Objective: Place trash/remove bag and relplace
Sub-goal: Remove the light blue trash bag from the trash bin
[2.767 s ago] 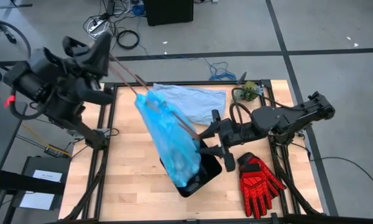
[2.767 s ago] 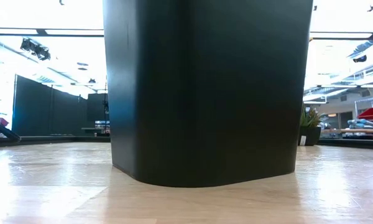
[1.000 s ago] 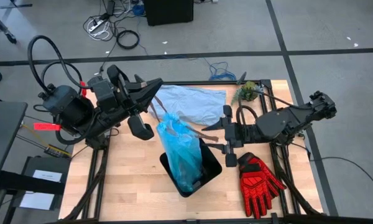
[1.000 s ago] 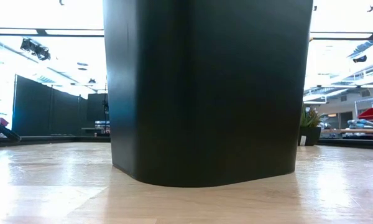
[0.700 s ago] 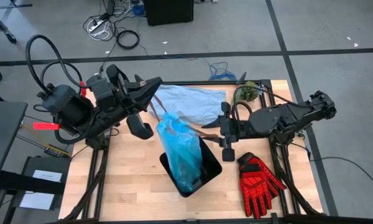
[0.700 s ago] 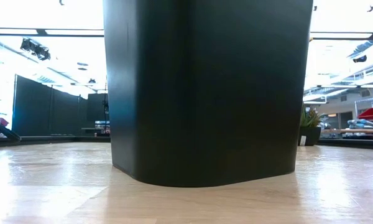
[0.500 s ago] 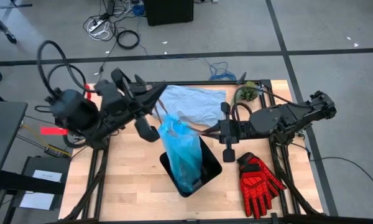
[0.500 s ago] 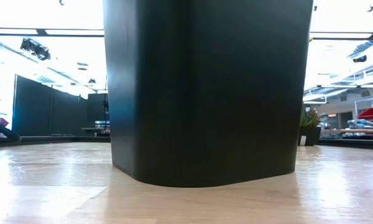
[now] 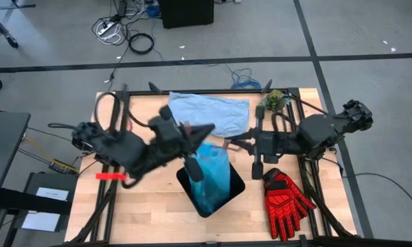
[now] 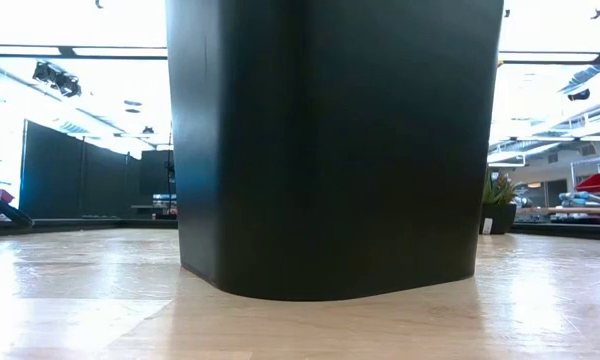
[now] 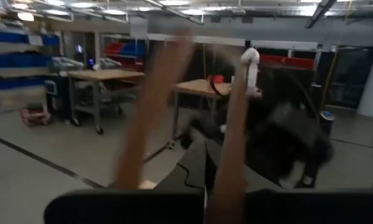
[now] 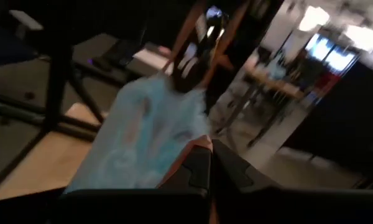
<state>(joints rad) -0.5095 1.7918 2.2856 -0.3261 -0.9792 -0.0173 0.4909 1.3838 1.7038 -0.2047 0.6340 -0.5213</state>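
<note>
Now the bag [image 9: 213, 171] sits in the black bin [image 9: 228, 195] at counter [image 9: 144, 206] centre, its top bunched above the rim. Left end effector [image 9: 207, 130] fingers pressed together, at the bag's top edge; whether it pinches plastic is unclear. Right end effector [image 9: 228, 145] also closed tight, tips at the bag's other upper edge. Grey-blue cloth [image 9: 209, 110] lies behind, red glove [image 9: 285, 199] beside bin.

Two dark jointed arms with looping black cables, a red tag, thin black jaws.
</note>
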